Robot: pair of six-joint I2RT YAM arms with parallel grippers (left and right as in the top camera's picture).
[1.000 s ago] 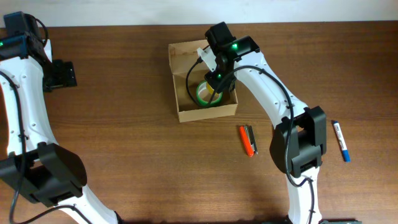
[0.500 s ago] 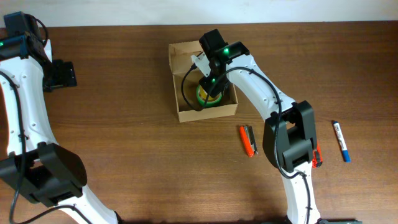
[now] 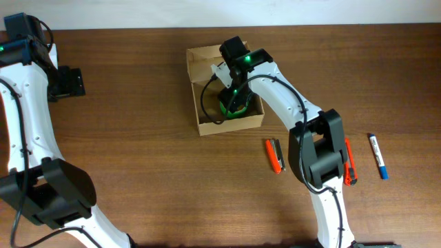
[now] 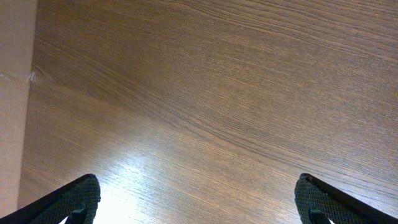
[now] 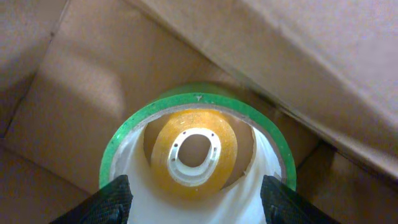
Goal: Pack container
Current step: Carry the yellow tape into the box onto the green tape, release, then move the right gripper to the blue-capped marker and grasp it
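Note:
The container (image 3: 201,72) is a tan cardboard box at the table's back middle, its flaps open. My right gripper (image 3: 233,96) reaches down into it. In the right wrist view this gripper (image 5: 198,202) is open, its fingers spread over the rim of a green tape roll (image 5: 124,140). That roll lies flat on the box floor (image 5: 74,99), with a small yellow tape roll (image 5: 196,149) resting inside its ring. From above, the green tape roll (image 3: 234,108) shows under the gripper. My left gripper (image 3: 69,81) stands open above bare wood at the far left, nothing between its fingers (image 4: 68,202).
An orange utility knife (image 3: 274,155) lies on the table in front of the box. A blue marker (image 3: 377,156) lies at the right. A second orange tool (image 3: 350,162) shows beside the right arm's base. A tan strip (image 4: 12,93) runs along the left wrist view's left edge.
My right gripper has gone deeper into the box and its jaws have opened; the yellow roll now lies inside the green roll. The left arm has not moved.

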